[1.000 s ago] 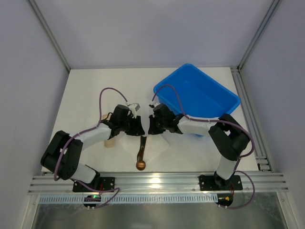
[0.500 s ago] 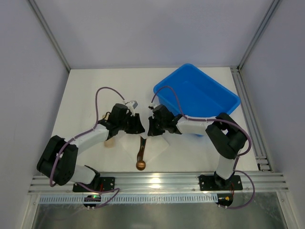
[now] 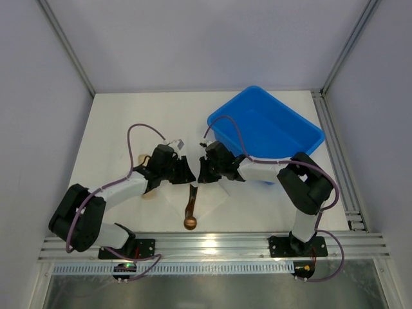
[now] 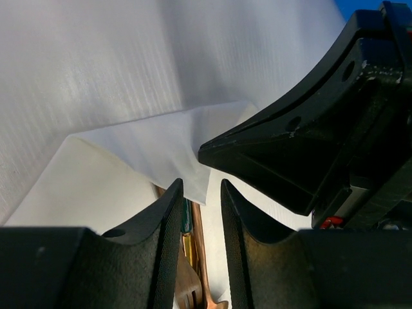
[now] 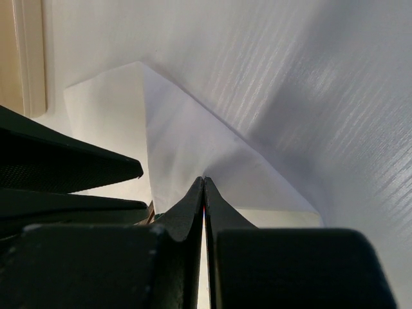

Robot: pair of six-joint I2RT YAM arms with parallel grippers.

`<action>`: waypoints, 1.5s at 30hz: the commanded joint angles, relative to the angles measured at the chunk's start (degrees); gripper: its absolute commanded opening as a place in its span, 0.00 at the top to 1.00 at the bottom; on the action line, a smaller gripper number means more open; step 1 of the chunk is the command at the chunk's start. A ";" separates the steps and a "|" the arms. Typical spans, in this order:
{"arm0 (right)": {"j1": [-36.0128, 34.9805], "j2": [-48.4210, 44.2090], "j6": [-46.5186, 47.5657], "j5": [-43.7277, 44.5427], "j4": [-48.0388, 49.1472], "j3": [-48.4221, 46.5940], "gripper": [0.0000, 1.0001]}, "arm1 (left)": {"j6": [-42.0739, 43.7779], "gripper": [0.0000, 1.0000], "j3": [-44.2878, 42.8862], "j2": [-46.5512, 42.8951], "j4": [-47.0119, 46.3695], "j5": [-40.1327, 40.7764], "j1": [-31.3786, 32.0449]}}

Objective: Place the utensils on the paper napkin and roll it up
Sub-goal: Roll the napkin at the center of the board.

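The left claw (image 3: 182, 172) and right claw (image 3: 201, 171) meet tip to tip over the middle of the table (image 3: 129, 122), both low above the napkin (image 3: 215, 196). The napkin lies flat on the near part of the table, but its far part is folded up into a raised flap under the two claws. The right claw's jaws are pressed together with no gap. In its wrist view the flap's edge runs straight into the tips, so it appears to pinch the paper. The left claw's jaws stand a little apart. In its wrist view the flap's edge sits at the mouth of that gap, and I see no paper clamped between the jaws. Through the gap show the fork (image 4: 188, 283) and a slim bronze handle beside it, both lying on the napkin below the flap. From above, the spoon (image 3: 190, 207) lies on the napkin's near half. Its handle points away under the claws, and its round bowl reaches the napkin's near corner by the rail. A tan cylinder (image 3: 147, 191) lies just left of the napkin, partly hidden by the left arm. A blue bin (image 3: 264, 125) sits at the far right, well apart from the napkin.
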State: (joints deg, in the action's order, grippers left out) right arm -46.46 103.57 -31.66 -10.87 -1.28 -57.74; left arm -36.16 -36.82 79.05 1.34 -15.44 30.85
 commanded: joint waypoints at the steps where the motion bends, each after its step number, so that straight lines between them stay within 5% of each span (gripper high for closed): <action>1: -0.56 0.41 -0.33 0.24 2.77 -0.10 0.96 | -1.19 0.69 0.17 0.23 -2.67 3.40 0.96; 14: -0.83 0.23 -0.86 -0.38 3.65 1.05 0.96 | -1.80 0.77 0.61 1.20 -1.61 7.71 1.58; 27: -1.00 0.32 -0.60 -0.02 3.74 1.04 0.96 | -3.83 0.94 1.57 5.24 -3.27 12.80 1.58; 45: -0.30 -2.93 1.69 1.29 -0.74 -1.77 0.96 | -3.48 0.96 2.63 6.65 -4.16 14.04 1.58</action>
State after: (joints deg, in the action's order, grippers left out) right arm -47.03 103.53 -31.59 -11.05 -1.50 -57.01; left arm -40.12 -34.57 84.75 -1.63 -3.05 32.29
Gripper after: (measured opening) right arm 0.039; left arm 0.042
